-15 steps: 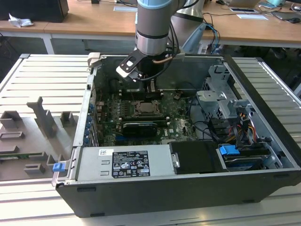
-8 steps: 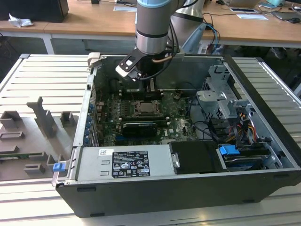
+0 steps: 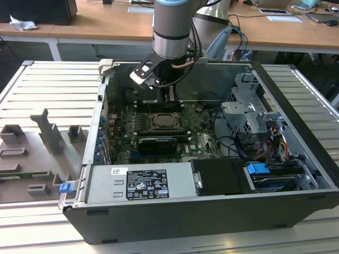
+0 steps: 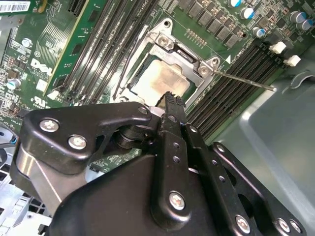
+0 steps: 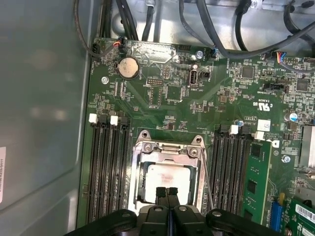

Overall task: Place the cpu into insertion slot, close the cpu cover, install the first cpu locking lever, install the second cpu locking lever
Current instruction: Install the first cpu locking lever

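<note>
Just ahead of the closed jaws of the black gripper [image 5: 167, 191], open room is left above the pale silver-beige square cpu [image 5: 170, 179] and its thin silvery cpu cover [image 5: 167, 150]. To either side of the jaws, long black memory slots [image 5: 106, 167] are set. A thin silvery wire lever [image 4: 246, 80] juts beside the cover. Beyond, a grey metal case wall [image 5: 44, 98] and black cables [image 5: 129, 22] stand.

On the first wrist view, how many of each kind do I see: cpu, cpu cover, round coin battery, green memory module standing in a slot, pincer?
cpu: 1
cpu cover: 1
round coin battery: 1
green memory module: 1
pincer: 1
Total: 5
</note>
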